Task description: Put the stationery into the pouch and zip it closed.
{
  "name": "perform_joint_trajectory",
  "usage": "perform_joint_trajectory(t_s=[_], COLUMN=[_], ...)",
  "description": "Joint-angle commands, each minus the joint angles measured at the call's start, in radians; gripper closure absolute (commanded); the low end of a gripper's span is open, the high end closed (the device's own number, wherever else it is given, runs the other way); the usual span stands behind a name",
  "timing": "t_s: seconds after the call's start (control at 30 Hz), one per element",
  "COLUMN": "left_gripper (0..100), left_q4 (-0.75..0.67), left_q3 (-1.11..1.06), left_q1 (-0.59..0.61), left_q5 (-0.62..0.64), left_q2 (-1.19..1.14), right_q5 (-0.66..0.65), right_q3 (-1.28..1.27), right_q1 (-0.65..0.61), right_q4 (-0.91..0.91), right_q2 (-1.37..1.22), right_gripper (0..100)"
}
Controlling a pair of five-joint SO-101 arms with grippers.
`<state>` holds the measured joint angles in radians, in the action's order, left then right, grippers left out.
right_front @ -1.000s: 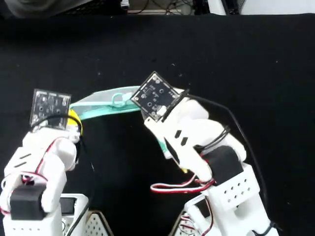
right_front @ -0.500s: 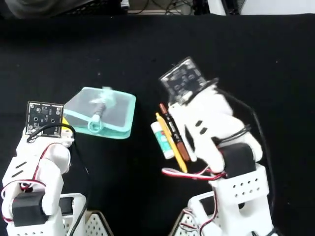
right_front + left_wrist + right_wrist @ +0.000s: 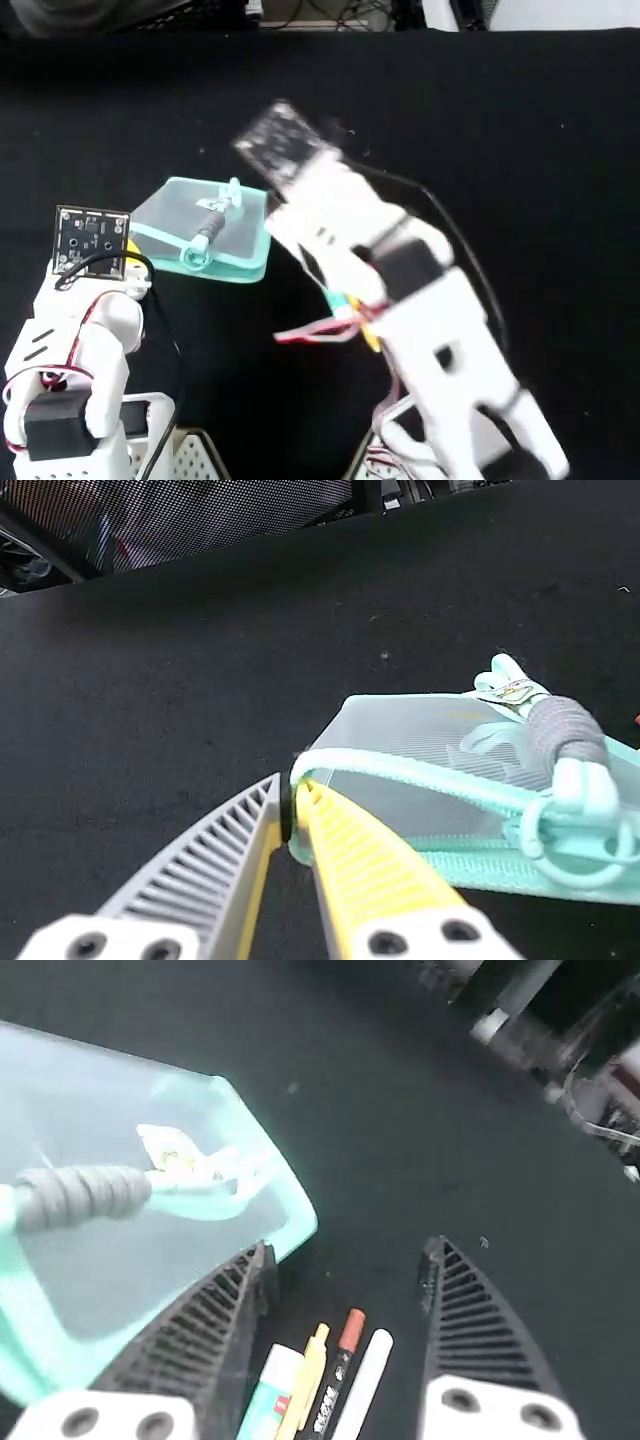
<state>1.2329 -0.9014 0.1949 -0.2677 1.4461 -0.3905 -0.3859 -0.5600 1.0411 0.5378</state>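
A mint mesh pouch point(image 3: 215, 232) is held up above the black table, with a grey-wrapped cord point(image 3: 560, 732) and a ring pull point(image 3: 560, 852) on its zipper. My left gripper point(image 3: 292, 802) is shut on the pouch's point(image 3: 420, 750) near corner. My right gripper point(image 3: 348, 1250) is open and hovers just beside the pouch's point(image 3: 110, 1230) edge. Between its fingers point(image 3: 205, 1335), on the table, lie a white eraser point(image 3: 272, 1392), a yellow pen point(image 3: 308, 1375), a red-capped marker point(image 3: 342, 1360) and a white stick point(image 3: 366, 1375). In the high view the right arm point(image 3: 380, 270) covers most of the stationery point(image 3: 350, 305).
The black cloth point(image 3: 520, 150) covers the whole table. Both arm bases stand at the near edge. Cables and a mesh guard point(image 3: 180, 520) lie beyond the far edge.
One second ago the pouch hung stretched between both grippers; it now sticks out in the air from the left gripper alone. The right arm let go, drew back over the stationery, then swung left toward the pouch.
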Motion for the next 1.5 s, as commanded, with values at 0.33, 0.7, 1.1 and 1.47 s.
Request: perform_joint_trajectory(t_s=[0.33, 0.7, 1.1, 1.47], left_gripper=[97, 97, 97, 97], left_q4=[-0.014, -0.014, -0.014, -0.015], left_q3=[0.002, -0.004, -0.005, -0.005], left_q1=[-0.005, -0.005, -0.005, -0.005], left_q5=[-0.006, -0.006, -0.005, -0.002], left_q2=[0.005, 0.003, 0.003, 0.003], right_q5=[-0.239, -0.233, -0.190, 0.189], right_q3=[0.216, 0.209, 0.145, 0.199], right_q1=[-0.140, -0.193, -0.170, -0.083], right_q4=[0.087, -0.008, -0.192, -0.123], right_q2=[-0.292, -0.236, -0.280, -0.104], right_gripper=[76.5, 76.6, 76.9, 76.6])
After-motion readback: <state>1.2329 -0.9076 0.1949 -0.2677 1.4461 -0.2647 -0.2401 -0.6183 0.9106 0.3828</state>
